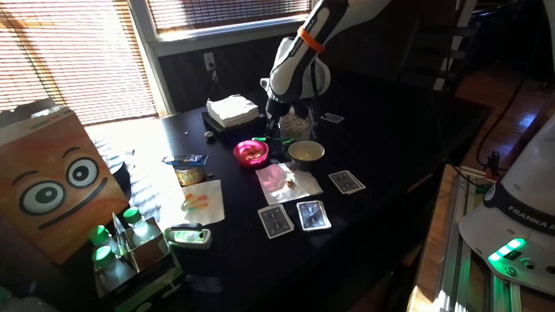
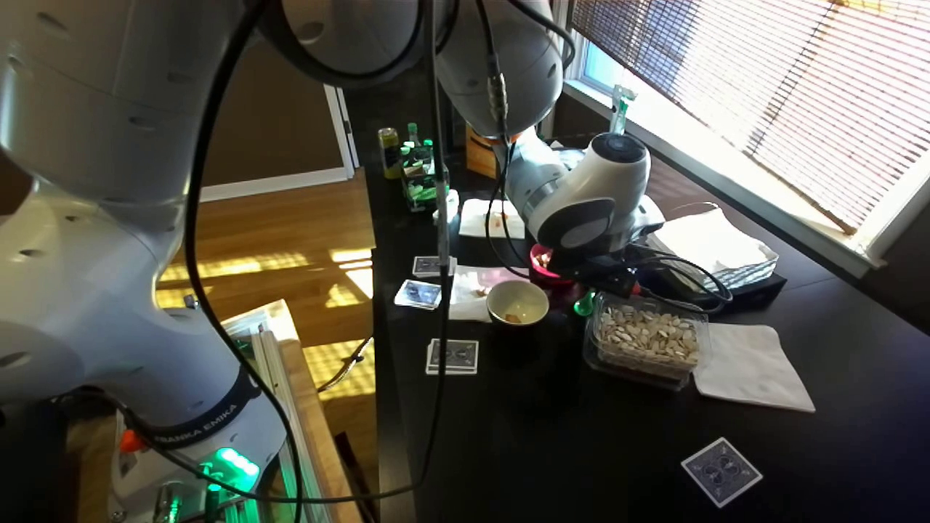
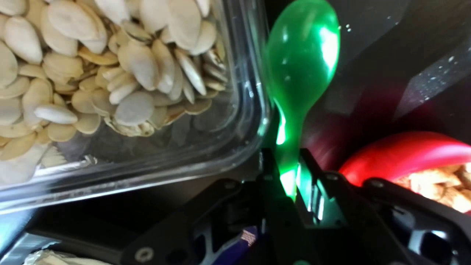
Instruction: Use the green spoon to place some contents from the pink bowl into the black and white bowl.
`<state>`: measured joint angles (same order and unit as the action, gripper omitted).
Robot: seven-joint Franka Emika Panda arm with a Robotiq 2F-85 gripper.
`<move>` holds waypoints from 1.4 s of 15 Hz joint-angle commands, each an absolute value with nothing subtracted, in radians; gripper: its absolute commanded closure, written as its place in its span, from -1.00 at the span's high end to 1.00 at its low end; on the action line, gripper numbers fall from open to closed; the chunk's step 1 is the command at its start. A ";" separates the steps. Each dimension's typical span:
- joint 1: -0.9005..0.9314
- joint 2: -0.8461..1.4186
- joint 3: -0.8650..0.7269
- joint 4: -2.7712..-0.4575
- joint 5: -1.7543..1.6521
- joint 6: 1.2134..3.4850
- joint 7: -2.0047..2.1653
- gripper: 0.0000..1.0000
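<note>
The gripper (image 3: 288, 156) is closed to the thickness of the spoon (image 3: 298, 84) and seems to hold it partway along the narrow handle, so that the green head is free. The spoon is between the box (image 3: 254, 110) of seeds (image 3: 138, 64) and the pink bowl (image 1: 249, 163); whether it touches the box is hard to tell. It looks like smooth plastic, therefore it is probably light, rather stiff and not fragile, but slippery, and such a thin handle may turn in the grip. The handle, well behind the head, is the proper place to hold it, with firm pressure. The black and white bowl (image 2: 519, 298), dark outside and pale inside, stands near the pink one and has a small bit (image 2: 512, 318) in it. The pieces (image 1: 252, 152) in the pink bowl probably need a slow scoop, because this bowl may slide.
</note>
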<state>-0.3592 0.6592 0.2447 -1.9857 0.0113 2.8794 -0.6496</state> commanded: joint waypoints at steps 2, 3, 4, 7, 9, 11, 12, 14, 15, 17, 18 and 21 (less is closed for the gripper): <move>-0.313 0.684 0.201 -1.950 -0.010 2.867 -0.605 -0.88; -0.306 0.685 0.193 -1.948 -0.014 2.864 -0.600 -0.88; -0.298 0.686 0.186 -1.948 -0.017 2.860 -0.594 -0.88; -0.283 0.686 0.170 -1.948 -0.022 2.860 -0.582 -0.37; -0.284 0.684 0.172 -1.949 -0.021 2.858 -0.583 0.03; -0.285 0.679 0.175 -1.952 -0.018 2.859 -0.582 0.31; -0.286 0.674 0.176 -1.955 -0.017 2.862 -0.582 0.43; -0.289 0.664 0.179 -1.961 -0.016 2.869 -0.584 0.72; -0.289 0.661 0.180 -1.962 -0.016 2.873 -0.585 0.88; -0.305 0.656 0.200 -1.965 -0.014 2.908 -0.607 1.00; -0.314 0.656 0.212 -1.964 -0.014 2.933 -0.618 1.00; -0.312 0.639 0.217 -1.966 -0.018 2.964 -0.597 1.00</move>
<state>-0.3046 0.6652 0.2071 -1.9594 0.0042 2.9434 -0.6203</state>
